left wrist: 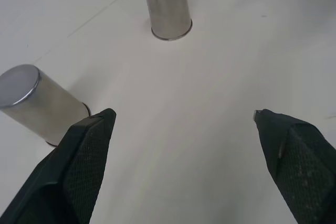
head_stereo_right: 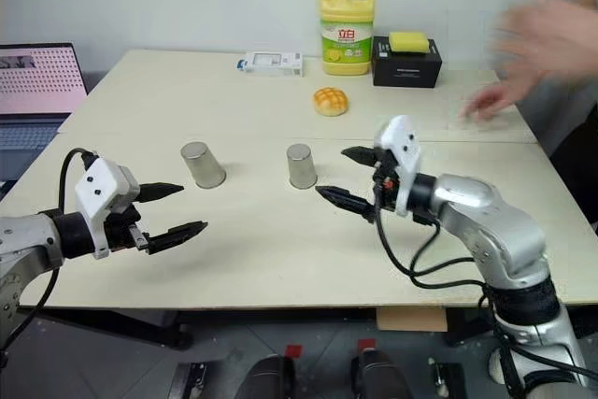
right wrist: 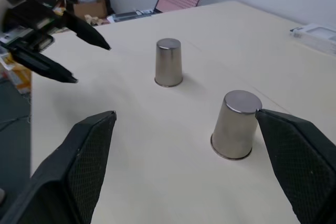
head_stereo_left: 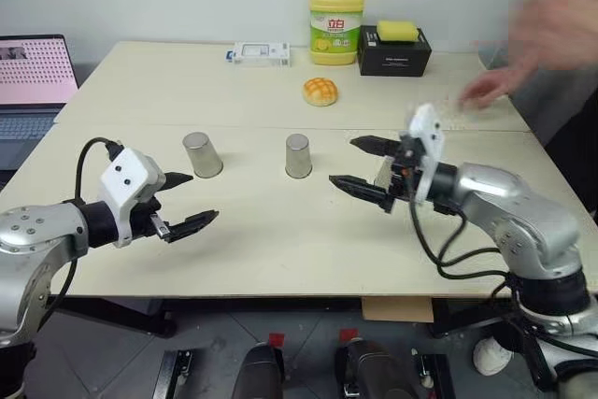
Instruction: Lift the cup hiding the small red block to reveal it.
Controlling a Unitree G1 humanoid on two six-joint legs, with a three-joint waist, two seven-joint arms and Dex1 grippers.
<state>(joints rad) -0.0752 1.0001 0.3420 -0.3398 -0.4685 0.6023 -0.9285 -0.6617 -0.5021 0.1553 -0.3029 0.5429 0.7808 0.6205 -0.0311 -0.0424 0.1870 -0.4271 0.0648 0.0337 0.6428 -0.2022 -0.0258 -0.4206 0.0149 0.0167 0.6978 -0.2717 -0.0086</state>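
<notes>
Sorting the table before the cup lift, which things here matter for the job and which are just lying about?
For the job:
- left cup
- middle cup
- left gripper, open
- right gripper, open

Lying about:
- yellow soap bottle
- bun
- black box with yellow sponge
- white packet
- laptop

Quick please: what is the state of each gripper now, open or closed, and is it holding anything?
Left gripper: jaws open, holding nothing, above the table near the left cup.
Right gripper: jaws open, holding nothing, beside the middle cup.

A person's hand [head_stereo_left: 551, 30] is motion-blurred at the table's far right, cut off by the edge.
</notes>
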